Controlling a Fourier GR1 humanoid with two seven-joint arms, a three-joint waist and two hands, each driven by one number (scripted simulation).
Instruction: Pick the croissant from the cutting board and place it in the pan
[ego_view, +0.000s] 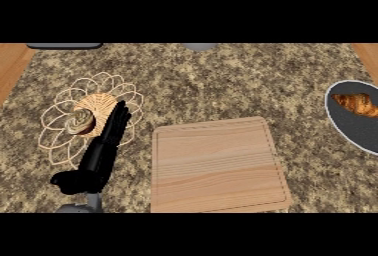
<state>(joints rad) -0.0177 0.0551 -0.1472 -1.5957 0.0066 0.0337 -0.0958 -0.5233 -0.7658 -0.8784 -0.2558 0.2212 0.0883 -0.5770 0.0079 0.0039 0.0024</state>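
Nearest the lower edge, at seven o'clock: left robot hand (94, 162), black, on a grey forearm. Fingers straight and together, pointing up toward one o'clock, holding nothing; fingertips overlie the mat's inner rim. Judged resting, since nothing of the task lies on that side.

At six o'clock, centre: pale rectangular wooden cutting board (218, 165) with a grooved border. Flat on the speckled brown granite counter (221, 85). Nothing is seen on it, so the pick-up step appears done.

At nine to ten o'clock: flower-shaped wire trivet with a woven straw centre (87, 116). Just left of the board, partly covered by the left robot hand. No role in the task.

At three o'clock, cut by the right edge: dark grey round pan with a pale rim (354, 125). Golden-brown croissant (357, 104) lies inside, in the upper part, well apart from the board. Placement judged complete.

Right robot hand: not in view.
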